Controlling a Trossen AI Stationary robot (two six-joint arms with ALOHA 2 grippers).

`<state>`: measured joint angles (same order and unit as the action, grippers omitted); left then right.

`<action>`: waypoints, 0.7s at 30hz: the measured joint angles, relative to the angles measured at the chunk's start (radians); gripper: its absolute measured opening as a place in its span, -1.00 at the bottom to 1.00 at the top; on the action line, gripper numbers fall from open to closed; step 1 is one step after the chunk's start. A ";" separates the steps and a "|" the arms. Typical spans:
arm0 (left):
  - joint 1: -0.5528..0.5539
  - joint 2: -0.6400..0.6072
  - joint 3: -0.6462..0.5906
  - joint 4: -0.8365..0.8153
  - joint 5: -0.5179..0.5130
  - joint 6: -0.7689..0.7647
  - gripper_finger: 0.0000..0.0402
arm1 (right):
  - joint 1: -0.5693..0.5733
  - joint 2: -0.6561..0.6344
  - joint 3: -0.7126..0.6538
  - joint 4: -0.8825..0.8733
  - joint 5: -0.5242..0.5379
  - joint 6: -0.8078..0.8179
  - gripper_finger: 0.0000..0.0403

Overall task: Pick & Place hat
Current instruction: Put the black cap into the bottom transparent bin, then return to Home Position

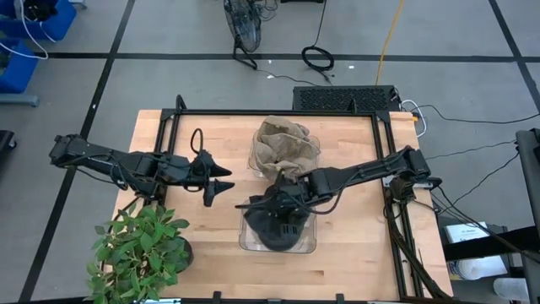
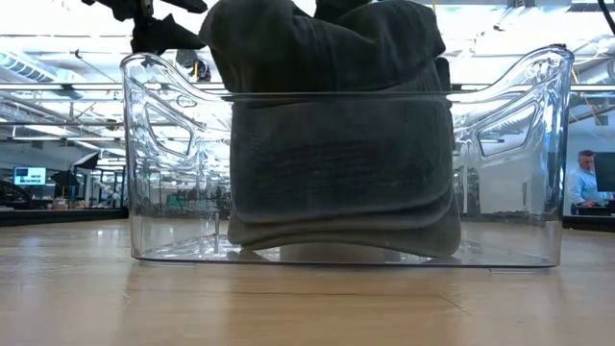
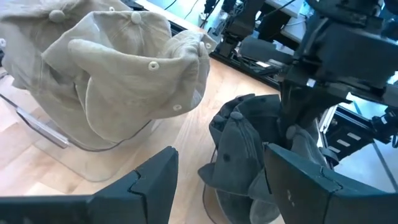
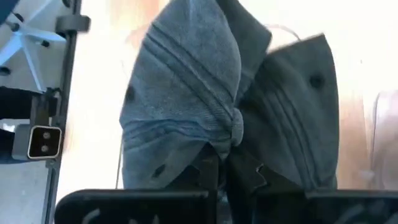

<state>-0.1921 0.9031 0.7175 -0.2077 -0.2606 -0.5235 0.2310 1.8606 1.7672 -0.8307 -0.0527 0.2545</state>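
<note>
A dark grey hat (image 1: 278,230) stands folded inside a clear plastic bin (image 1: 245,245) near the table's near middle. In the low view the hat (image 2: 341,144) fills about the middle half of the bin's width and its lower edge (image 2: 336,245) rests on the bin floor. My right gripper (image 1: 283,199) is over the bin, shut on the hat (image 4: 186,106). My left gripper (image 1: 221,180) hovers open to the left of the bin; its own view (image 3: 221,183) looks at the dark hat (image 3: 245,149). Beige hats (image 1: 283,148) are piled in a second clear container farther back. My right gripper pinches a bunched fold at the top of the dark hat (image 4: 231,134) between its two fingers (image 4: 208,171), coming from above and from the table's right. The hat hangs below the fingers inside the bin, crumpled, with its bottom (image 2: 336,245) on the bin floor.
A potted plant (image 1: 139,249) stands at the table's near left corner. The beige hat pile (image 3: 124,68) sits close behind the bin. A dark frame (image 1: 278,114) runs along the table's far edge. Bare wood lies between my left gripper and the bin.
</note>
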 joint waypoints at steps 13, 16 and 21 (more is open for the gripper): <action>0.000 0.000 0.000 0.000 0.052 0.168 0.17 | -0.001 -0.046 0.000 -0.032 -0.028 0.110 -0.31; 0.000 -0.001 0.000 0.000 0.053 0.189 0.17 | -0.015 -0.086 0.000 -0.049 -0.027 0.120 -0.09; 0.002 -0.037 -0.001 -0.014 0.052 0.190 0.17 | -0.050 -0.179 0.000 -0.060 0.002 0.109 0.14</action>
<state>-0.1902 0.8665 0.7170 -0.2221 -0.2087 -0.3340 0.1813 1.6813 1.7668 -0.8906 -0.0506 0.3634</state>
